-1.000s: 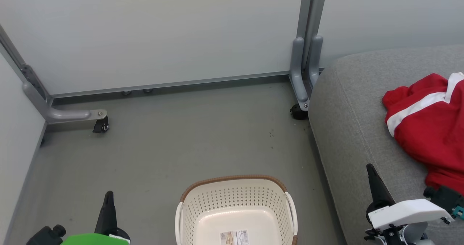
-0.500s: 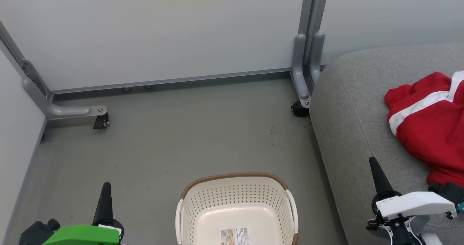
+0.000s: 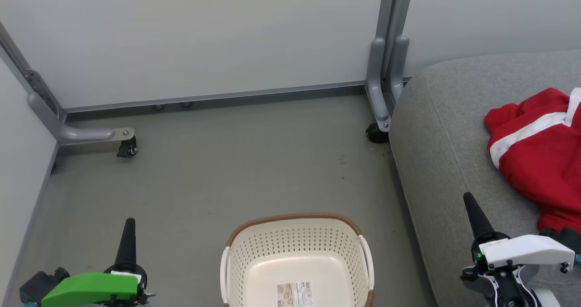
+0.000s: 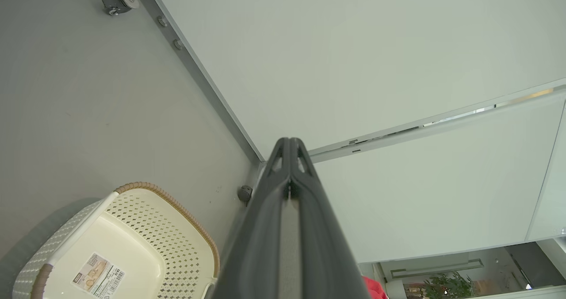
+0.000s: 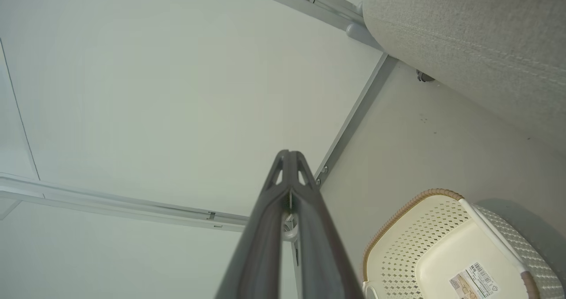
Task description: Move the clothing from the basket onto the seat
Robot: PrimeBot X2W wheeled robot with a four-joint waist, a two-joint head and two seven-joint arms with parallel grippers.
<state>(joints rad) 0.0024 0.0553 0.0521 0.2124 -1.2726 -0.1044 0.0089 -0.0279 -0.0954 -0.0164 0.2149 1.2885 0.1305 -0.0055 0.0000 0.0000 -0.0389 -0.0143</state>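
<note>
Red white-striped clothing lies on grey seat; basket empty.

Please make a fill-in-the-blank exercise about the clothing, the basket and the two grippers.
The red clothing lies on the grey ____.
The basket stands on the ____.
The left gripper and the right gripper both have their jaws ____.
The rim of the basket is ____ in colour.
Missing words: seat; floor; shut; brown.

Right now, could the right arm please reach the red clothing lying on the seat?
Probably yes: the right gripper, shut and empty, shows over the grey seat close to the red clothing, with nothing standing between them. It would need to open first.
</note>
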